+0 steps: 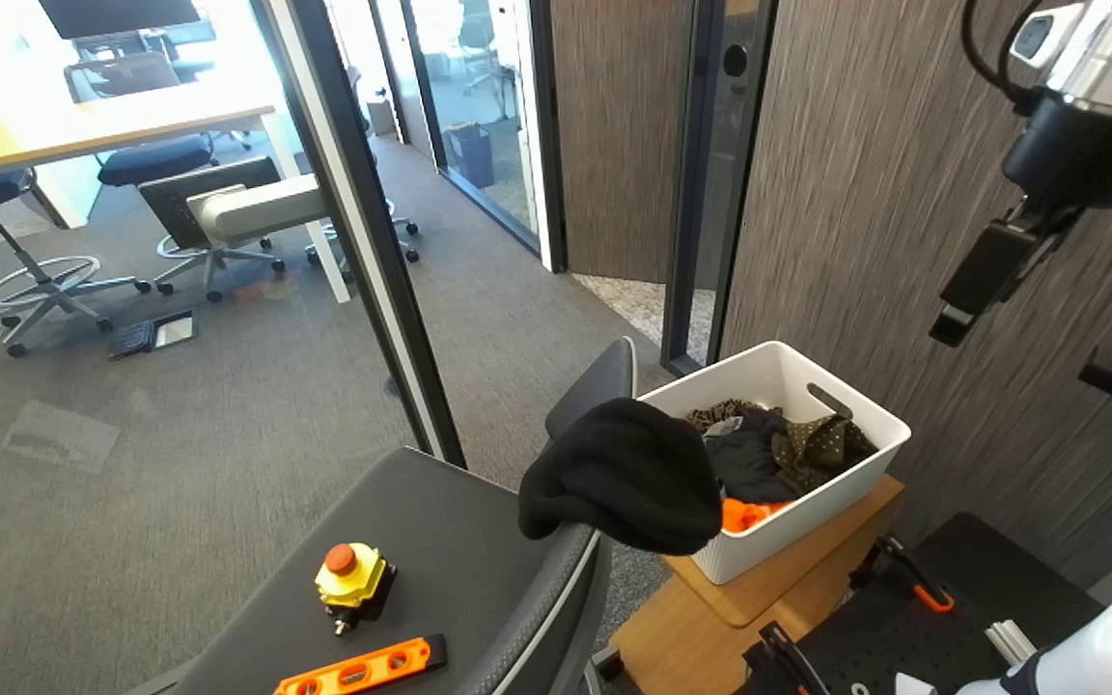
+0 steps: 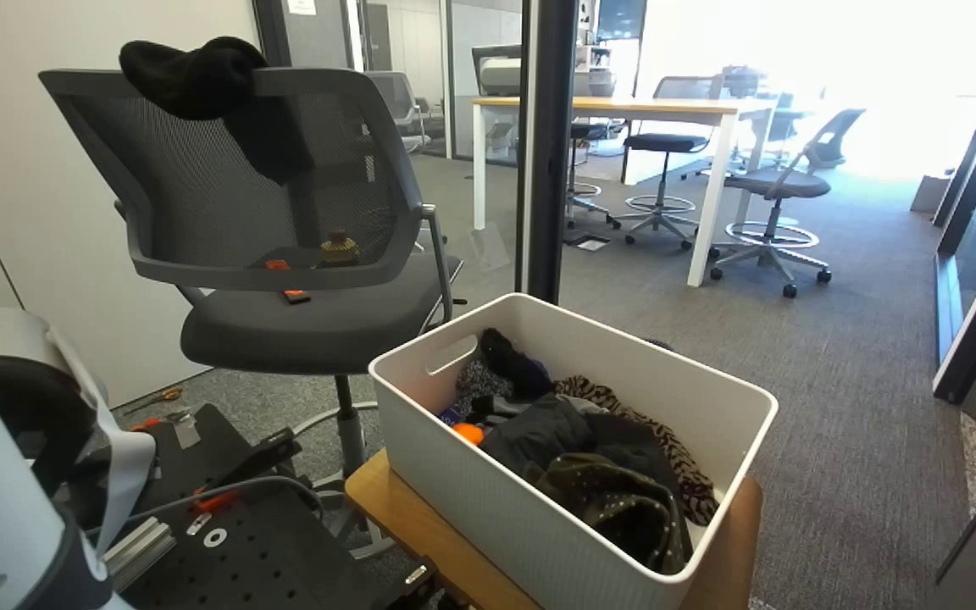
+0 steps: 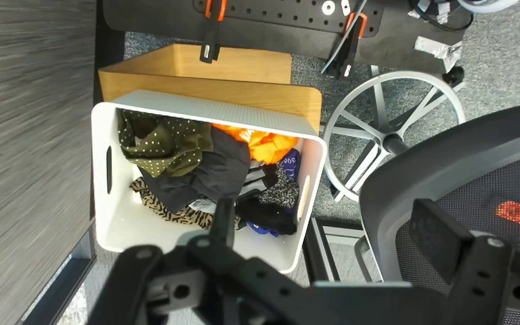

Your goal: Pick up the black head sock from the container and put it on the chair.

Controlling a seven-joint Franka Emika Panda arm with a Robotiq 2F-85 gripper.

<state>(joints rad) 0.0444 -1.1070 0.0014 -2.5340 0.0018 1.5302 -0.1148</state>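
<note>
A black knit head sock (image 1: 624,473) is draped over the top edge of the grey chair's backrest (image 1: 556,598). It also hangs there in an exterior view (image 2: 191,80). It does not show in the wrist view. The white container (image 1: 797,541) holds bunched cloths: dark grey, green dotted, leopard, orange and blue. A smaller black fuzzy cloth (image 3: 269,214) lies at its chair-side end. My gripper (image 3: 325,205) is wide open and empty, its fingers spread over the container's end and the chair back (image 3: 391,135). In an exterior view the gripper (image 1: 952,323) hangs high above the container, by the wall.
The container stands on a wooden stand (image 2: 437,542). A dark wood-grain wall (image 1: 903,193) rises close beside it. A black perforated plate (image 2: 259,551) with clamps lies by the robot base. A yellow stop button (image 1: 351,577) and an orange level (image 1: 363,668) lie on the chair seat.
</note>
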